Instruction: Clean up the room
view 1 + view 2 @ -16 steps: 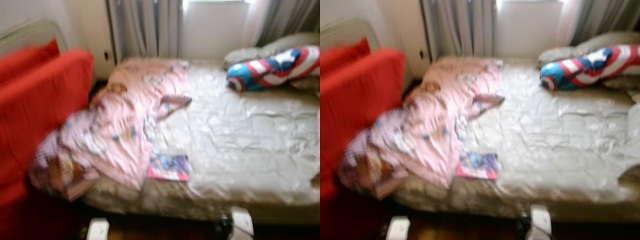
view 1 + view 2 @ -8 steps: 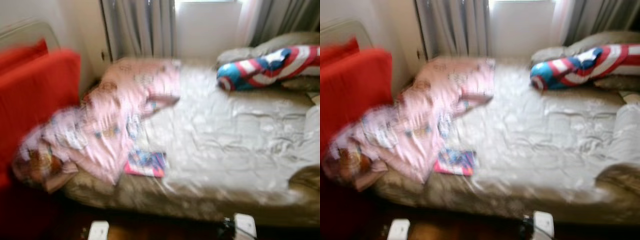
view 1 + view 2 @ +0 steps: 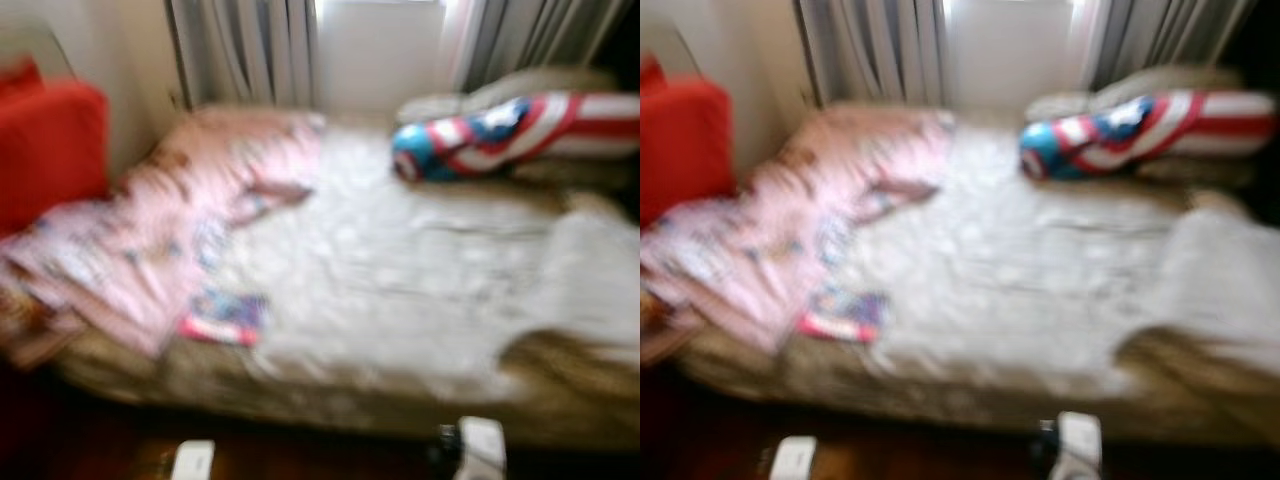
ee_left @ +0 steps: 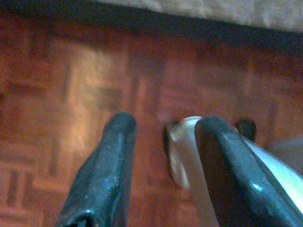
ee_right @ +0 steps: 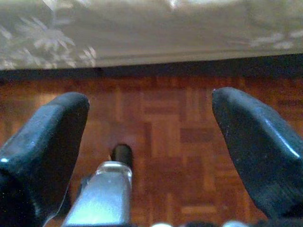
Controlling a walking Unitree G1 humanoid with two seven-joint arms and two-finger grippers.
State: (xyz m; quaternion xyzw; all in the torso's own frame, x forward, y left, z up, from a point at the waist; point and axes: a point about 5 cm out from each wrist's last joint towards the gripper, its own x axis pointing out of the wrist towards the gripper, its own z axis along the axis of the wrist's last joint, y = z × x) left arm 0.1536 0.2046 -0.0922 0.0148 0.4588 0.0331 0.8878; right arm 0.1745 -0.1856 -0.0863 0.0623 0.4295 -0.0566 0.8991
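Observation:
A bed with a pale cream cover [image 3: 400,290] stands before me, blurred. A crumpled pink printed blanket [image 3: 150,230] lies over its left part and hangs off the near left corner. A small colourful booklet [image 3: 222,318] rests by the blanket near the front edge. A long red, white and blue bolster [image 3: 500,130] lies at the far right by the pillows. My left gripper [image 4: 165,127] hangs open over the wooden floor in front of the bed. My right gripper [image 5: 149,101] hangs likewise, open wide with nothing between its fingers.
A red padded seat [image 3: 45,150] stands left of the bed. Grey curtains [image 3: 240,50] and a bright window are behind it. A dark parquet floor [image 5: 170,142] runs along the bed's front edge. Pale parts of my arms [image 3: 480,445] show low in the eye views.
The whole picture has slid to the left, so the camera has turned to the right; more of the bed's right side shows. Nothing on the bed has moved.

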